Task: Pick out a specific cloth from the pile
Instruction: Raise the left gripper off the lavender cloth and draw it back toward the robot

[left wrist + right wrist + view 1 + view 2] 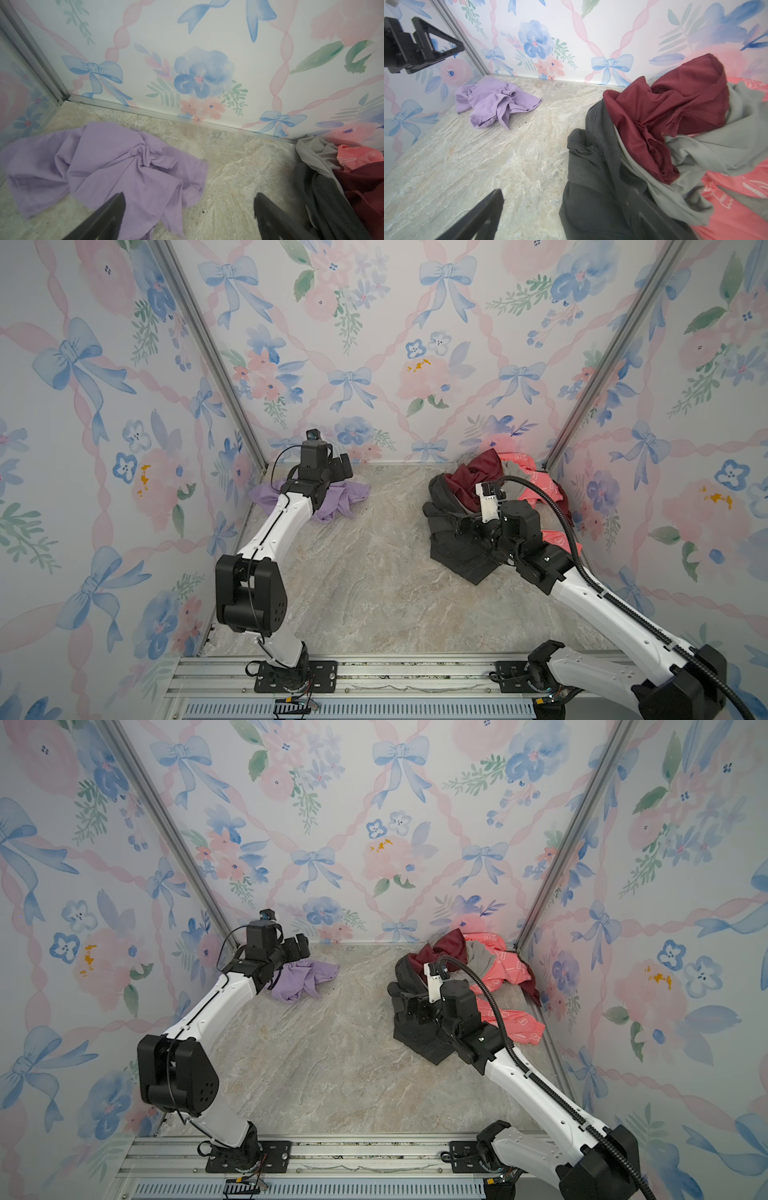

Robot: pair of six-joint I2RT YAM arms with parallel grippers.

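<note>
Left wrist view: left claw (pixel 189 195) spread wide, nothing gripped, poised above near edge of lavender cloth (pixel 104 166). Cloth seen crumpled on tabletop (pixel 232 176) by far left corner, touched by no claw. Pile (pixel 654 128) of dark grey, maroon, beige-grey and coral garments heaped at far right corner, well apart from cloth, bare tabletop between. Right claw (pixel 571 195) judged wide apart too, over dark grey garment (pixel 591 187), nothing held. Separation judged done; only retreat of arms judged left

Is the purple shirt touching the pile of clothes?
Apart. The right wrist view shows bare table between the purple shirt and the pile.
</note>
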